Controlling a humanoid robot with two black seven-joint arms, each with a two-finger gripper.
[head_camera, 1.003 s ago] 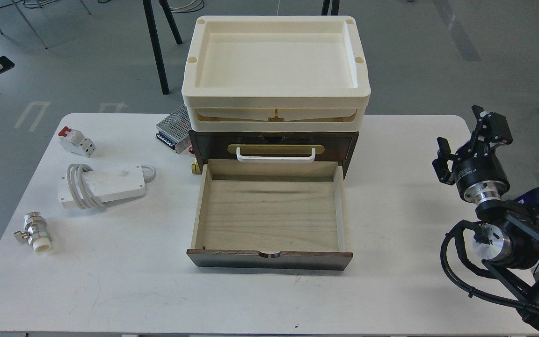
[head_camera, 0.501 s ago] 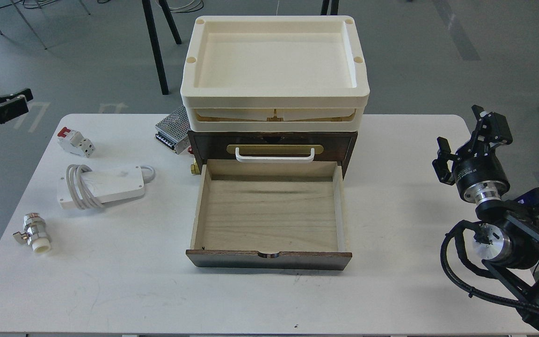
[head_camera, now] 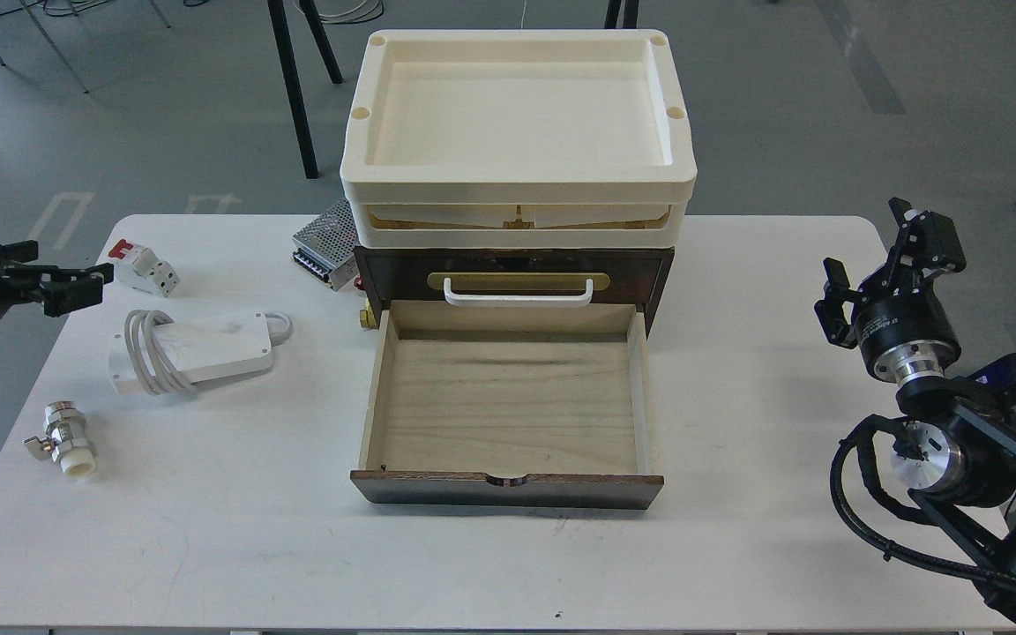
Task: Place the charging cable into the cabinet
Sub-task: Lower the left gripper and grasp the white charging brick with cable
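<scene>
The charging cable, a flat white adapter with its cord coiled around the left end, lies on the white table to the left of the cabinet. The cabinet is dark brown with a cream tray on top. Its pale wood drawer is pulled out toward me and is empty. My left gripper hovers over the table's left edge, just up and left of the cable, with its fingers apart and nothing in them. My right gripper is open and empty at the table's right edge.
A white-and-red breaker sits just right of my left gripper. A perforated metal box stands behind the cabinet's left corner. A metal valve lies at the front left. Black chair legs stand behind the table.
My left gripper has come in from the far left and moved down and right, close to the breaker and the cable. The right arm has not moved.
</scene>
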